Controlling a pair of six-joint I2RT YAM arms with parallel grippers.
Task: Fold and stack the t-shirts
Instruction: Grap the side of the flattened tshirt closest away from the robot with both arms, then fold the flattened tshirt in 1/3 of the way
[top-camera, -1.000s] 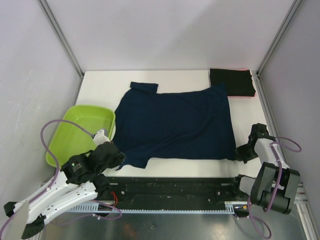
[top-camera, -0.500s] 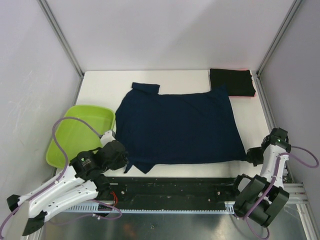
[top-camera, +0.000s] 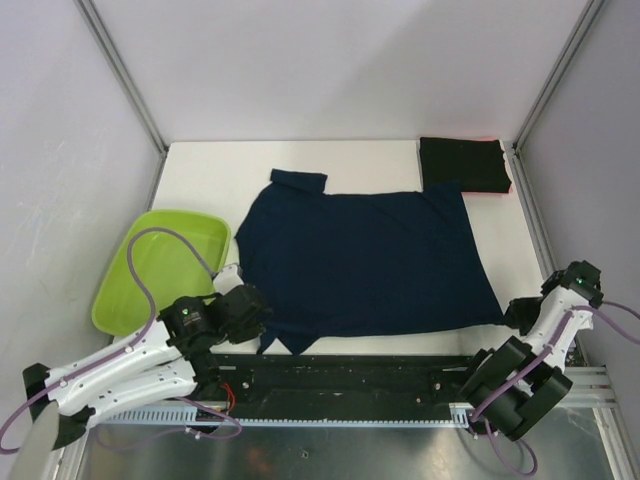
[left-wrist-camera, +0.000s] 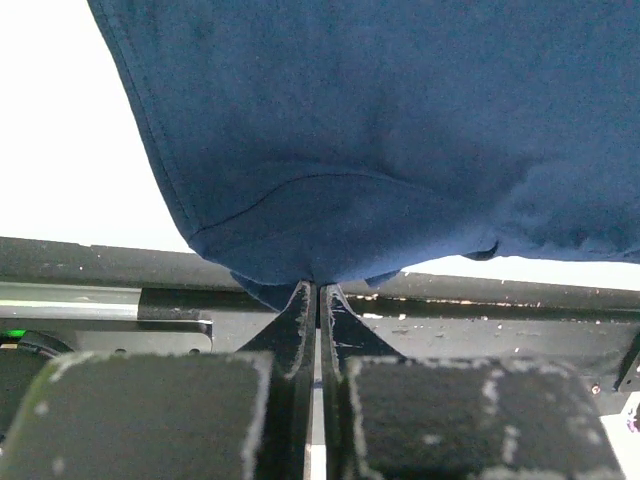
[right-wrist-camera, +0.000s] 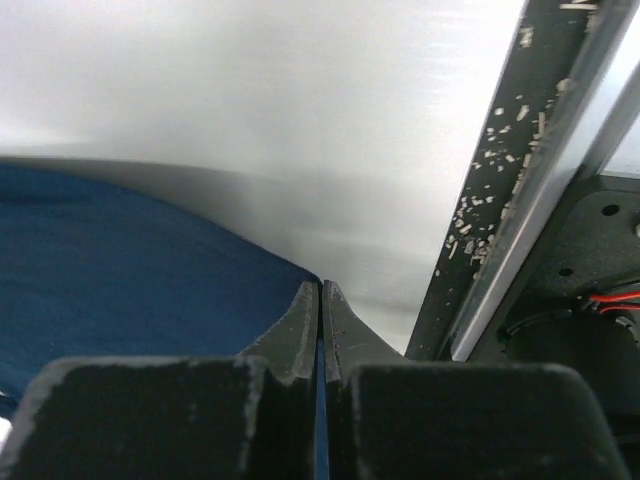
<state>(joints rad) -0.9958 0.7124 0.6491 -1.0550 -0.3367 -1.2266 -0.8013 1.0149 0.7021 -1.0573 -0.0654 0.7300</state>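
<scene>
Navy cloth is the main thing here: the navy t-shirt lies spread out, mostly flat, across the middle of the white bench, with nothing folded on it yet as far as I can see. The left tool is clenched on a bunched bit of cloth at the shirt's near left corner, and the right tool is pinched shut on its near right corner, with just a sliver of blue between the fingers. The black t-shirt sits already folded in the far right corner of the bench, on top of a red-pink edge. So I'd say we're partway: one shirt done, while the navy one needs all its folds and then has to go on the stack. I can't tell what the pink thing really is, since only its rim shows. The right wrist view is smeary, and neither wrist view shows how much cloth is actually in the pinch. The lime-green tub sits off to the left, partly behind the left arm's cable.
</scene>
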